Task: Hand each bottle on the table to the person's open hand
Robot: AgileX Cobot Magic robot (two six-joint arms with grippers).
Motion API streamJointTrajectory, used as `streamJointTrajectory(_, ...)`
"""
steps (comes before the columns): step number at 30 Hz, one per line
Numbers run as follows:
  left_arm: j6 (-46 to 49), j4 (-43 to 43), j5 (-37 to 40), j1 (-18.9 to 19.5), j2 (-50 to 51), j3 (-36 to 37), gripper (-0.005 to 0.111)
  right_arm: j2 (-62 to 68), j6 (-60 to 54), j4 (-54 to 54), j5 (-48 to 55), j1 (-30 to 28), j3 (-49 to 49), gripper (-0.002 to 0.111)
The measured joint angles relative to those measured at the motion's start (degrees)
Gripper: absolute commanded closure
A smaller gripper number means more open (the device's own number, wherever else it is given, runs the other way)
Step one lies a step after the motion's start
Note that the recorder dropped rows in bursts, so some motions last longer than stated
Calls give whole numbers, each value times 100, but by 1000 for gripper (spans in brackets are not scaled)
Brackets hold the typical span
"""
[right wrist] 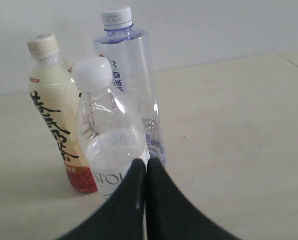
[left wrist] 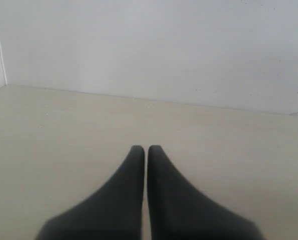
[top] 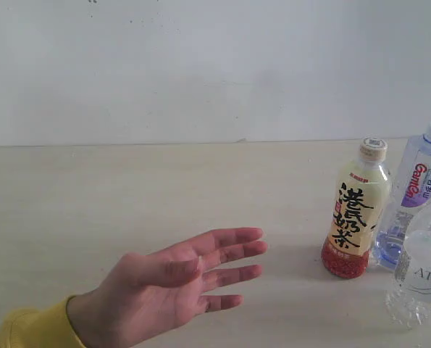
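**A:** Where are the bottles?

**B:** All three stand upright in a tight cluster toward the right end of the worktop (top: pixel 92 196). The cream-yellow bottle (top: pixel 354 217), with black characters, a red base and a beige cap, is the leftmost of them in the exterior view. The clear bottle with the purple-red label (top: pixel 412 199) stands just behind it and to its right. The clear ridged bottle (top: pixel 421 279) is nearest the camera, partly cut off by the right edge of the exterior view. They are close together, but I cannot tell whether any of them touch.

**A:** And the person's hand (top: pixel 172 286)?

**B:** It is open at the lower left of the exterior view, with the palm showing and the fingers spread and pointing toward the bottles. A yellow sleeve (top: pixel 27 330) covers the wrist. Bare worktop lies between the fingertips and the cream-yellow bottle.

**A:** What about the right pincer (right wrist: pixel 145 162)?

**B:** Its two dark fingers are pressed together tip to tip and grip nothing. In its wrist view the tips sit in front of the lower body of the ridged bottle. I cannot tell whether they touch it.

**A:** And the left pincer (left wrist: pixel 146 150)?

**B:** It is also closed tip to tip and empty, over bare worktop. A pale wall (top: pixel 201 65) rises beyond.
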Motion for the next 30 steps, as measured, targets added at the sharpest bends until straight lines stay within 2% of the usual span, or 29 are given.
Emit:
streamJointTrajectory(14,0,0,0,0,0,0,103,0,-42,0,0,0,0,108)
streamJointTrajectory(18,0,0,0,0,0,0,103,0,-736,-979,-1062,0,6,108)
streamJointTrajectory(23,0,0,0,0,0,0,103,0,-799,-1075,-1951,0,6,108)
streamJointTrajectory(26,0,0,0,0,0,0,103,0,-204,-750,-2161,0,6,108)
streamJointTrajectory(30,0,0,0,0,0,0,103,0,1180,66,-2197,0,6,108)
